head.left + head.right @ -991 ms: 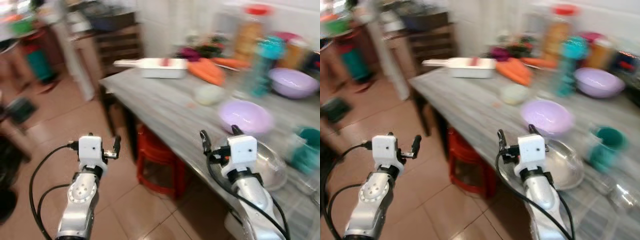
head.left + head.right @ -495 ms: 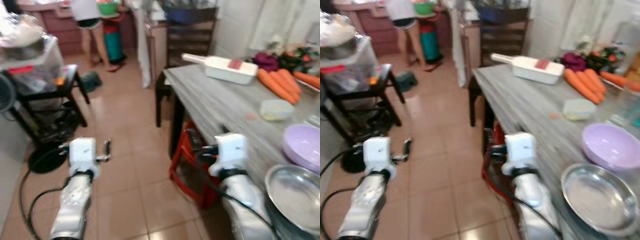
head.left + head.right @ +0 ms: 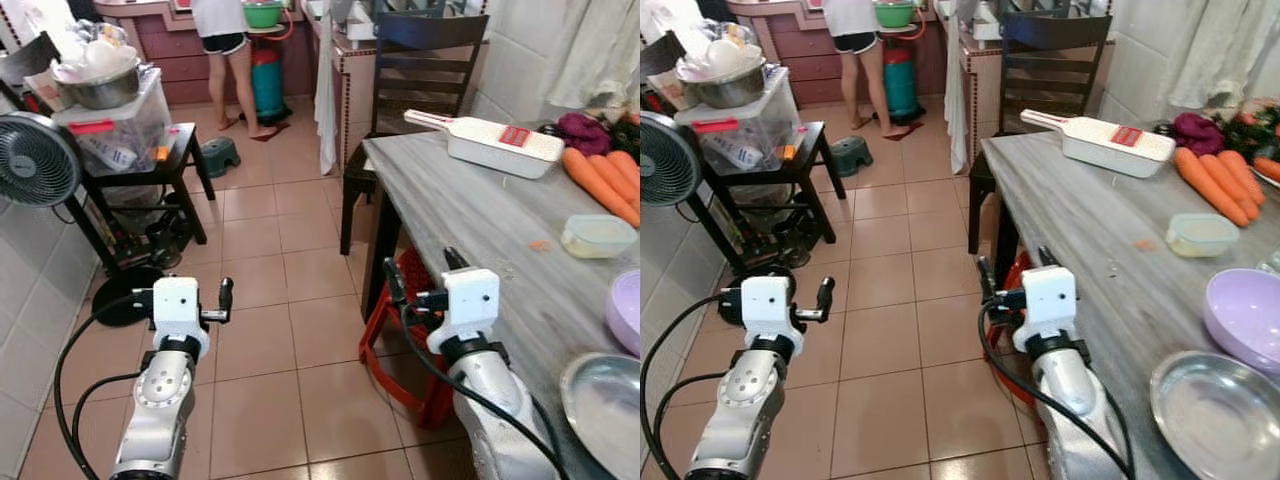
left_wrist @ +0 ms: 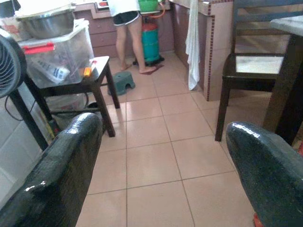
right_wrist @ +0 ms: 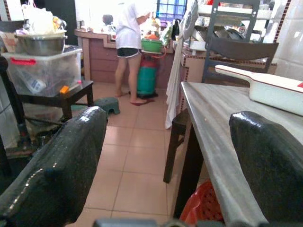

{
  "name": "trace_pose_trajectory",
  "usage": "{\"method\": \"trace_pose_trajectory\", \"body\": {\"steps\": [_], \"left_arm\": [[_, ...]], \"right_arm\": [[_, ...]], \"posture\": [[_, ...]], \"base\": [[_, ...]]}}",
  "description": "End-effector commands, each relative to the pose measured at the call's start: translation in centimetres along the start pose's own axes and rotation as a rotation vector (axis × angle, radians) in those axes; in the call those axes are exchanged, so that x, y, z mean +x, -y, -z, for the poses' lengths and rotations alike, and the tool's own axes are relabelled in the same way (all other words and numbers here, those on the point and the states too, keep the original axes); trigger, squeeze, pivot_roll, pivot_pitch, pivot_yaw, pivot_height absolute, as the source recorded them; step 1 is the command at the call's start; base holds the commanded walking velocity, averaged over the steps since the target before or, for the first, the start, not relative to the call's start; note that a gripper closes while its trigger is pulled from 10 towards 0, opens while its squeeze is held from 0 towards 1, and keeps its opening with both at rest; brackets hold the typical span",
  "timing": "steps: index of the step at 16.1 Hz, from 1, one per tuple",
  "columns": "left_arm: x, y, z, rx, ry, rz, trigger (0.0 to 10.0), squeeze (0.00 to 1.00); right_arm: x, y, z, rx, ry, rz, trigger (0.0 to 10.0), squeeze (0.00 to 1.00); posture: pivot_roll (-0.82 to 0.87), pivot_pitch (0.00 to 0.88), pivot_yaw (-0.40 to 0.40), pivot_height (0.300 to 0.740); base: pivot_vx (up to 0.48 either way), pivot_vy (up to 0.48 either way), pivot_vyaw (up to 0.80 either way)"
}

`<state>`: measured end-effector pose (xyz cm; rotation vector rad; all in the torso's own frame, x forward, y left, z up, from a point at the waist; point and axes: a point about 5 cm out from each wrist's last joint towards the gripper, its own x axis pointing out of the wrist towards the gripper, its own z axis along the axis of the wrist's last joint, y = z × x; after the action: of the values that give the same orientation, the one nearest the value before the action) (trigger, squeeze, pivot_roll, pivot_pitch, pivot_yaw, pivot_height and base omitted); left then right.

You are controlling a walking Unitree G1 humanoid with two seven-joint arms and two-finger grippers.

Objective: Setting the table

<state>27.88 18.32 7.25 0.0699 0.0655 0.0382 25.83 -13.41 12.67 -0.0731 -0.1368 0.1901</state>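
Your left gripper point(image 3: 190, 292) hangs over the tiled floor point(image 3: 270, 330), fingers spread apart, empty. Your right gripper point(image 3: 420, 278) sits at the near edge of the grey table point(image 3: 470, 215), fingers also apart, gripping nothing. On the table: steel plate point(image 3: 1215, 410) and purple bowl point(image 3: 1245, 312) nearest you, lidded container point(image 3: 1202, 233), carrots point(image 3: 1218, 185), white slicer point(image 3: 1105, 140) farther off.

Bright, even daylight; pics sharp; wrist-view fingers point(image 4: 52, 179) blurred w/ glare.
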Motion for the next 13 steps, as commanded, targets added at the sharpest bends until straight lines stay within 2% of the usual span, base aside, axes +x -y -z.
{"method": "trace_pose_trajectory", "body": {"steps": [1,10,13], "left_arm": [[0.08,-0.45,0.05,0.014,-0.003,-0.012,10.0,0.0],[0.41,-0.23,-0.02,0.022,0.003,-0.013,10.0,0.0],[0.57,-0.16,0.03,0.024,0.003,-0.016,10.0,0.0]], "right_arm": [[0.2,-0.47,0.0,0.015,0.002,-0.021,10.0,0.0],[0.37,-0.59,-0.16,0.014,0.011,-0.027,10.0,0.0],[0.45,-0.53,-0.18,0.015,0.015,-0.031,10.0,0.0]], "posture": [[0.01,0.0,0.03,0.74],[0.0,0.0,0.033,0.74],[0.0,0.0,0.032,0.74]], "base": [[0.0,0.319,0.0],[0.0,0.324,0.0],[0.0,0.339,0.43]]}}
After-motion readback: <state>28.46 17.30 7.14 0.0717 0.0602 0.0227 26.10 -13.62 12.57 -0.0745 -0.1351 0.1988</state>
